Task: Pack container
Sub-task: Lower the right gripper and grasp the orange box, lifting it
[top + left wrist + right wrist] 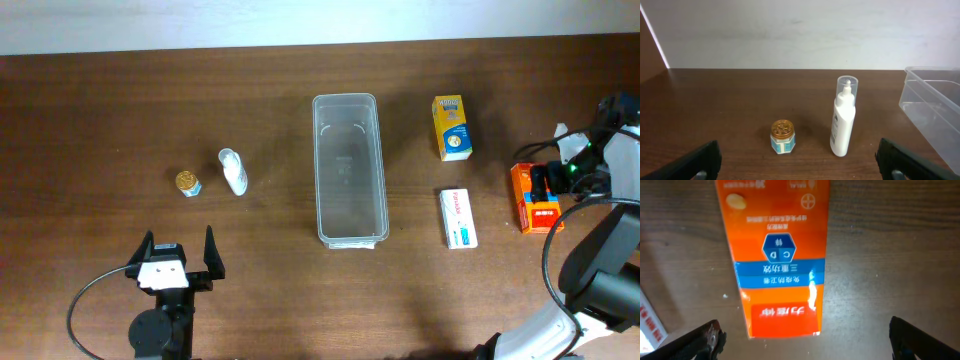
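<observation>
The container (pixel 349 168), a long clear plastic bin, lies empty in the middle of the table; its far left corner (pixel 920 107) shows at the right of the left wrist view. My right gripper (pixel 555 178) hovers open over an orange box (pixel 535 198) at the far right. In the right wrist view the orange box (pixel 777 255) lies flat just ahead of the gripper (pixel 802 347), untouched. My left gripper (pixel 180 258) stands open near the front left. Ahead of the gripper (pixel 800 167) sit a small gold-lidded jar (pixel 782 137) and a white bottle (pixel 844 117).
A yellow box (pixel 451 127) lies right of the container at the back, and a white box (pixel 458 218) lies nearer the front. The white box's edge (pixel 647 320) shows left of the orange one. The jar (pixel 188 183) and bottle (pixel 233 171) sit left of the container.
</observation>
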Motion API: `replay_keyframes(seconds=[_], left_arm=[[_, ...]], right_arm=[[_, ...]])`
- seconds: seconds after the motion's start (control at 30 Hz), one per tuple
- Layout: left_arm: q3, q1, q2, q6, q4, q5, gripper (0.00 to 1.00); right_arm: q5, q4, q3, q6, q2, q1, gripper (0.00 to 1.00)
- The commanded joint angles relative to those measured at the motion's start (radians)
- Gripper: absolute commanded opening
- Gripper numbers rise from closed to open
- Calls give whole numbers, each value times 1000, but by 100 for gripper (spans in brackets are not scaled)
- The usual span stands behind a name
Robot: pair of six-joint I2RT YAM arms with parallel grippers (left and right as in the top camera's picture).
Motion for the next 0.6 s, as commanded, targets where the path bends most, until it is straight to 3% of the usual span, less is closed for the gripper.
replay_keyframes(seconds=[0.0, 0.57], left_arm=[[-7, 5, -6, -6, 3, 14, 99], [-7, 5, -6, -6, 3, 14, 99]], right_arm=[[-41, 26, -38, -8, 18, -3, 98], [-119, 113, -50, -40, 103, -2, 98]])
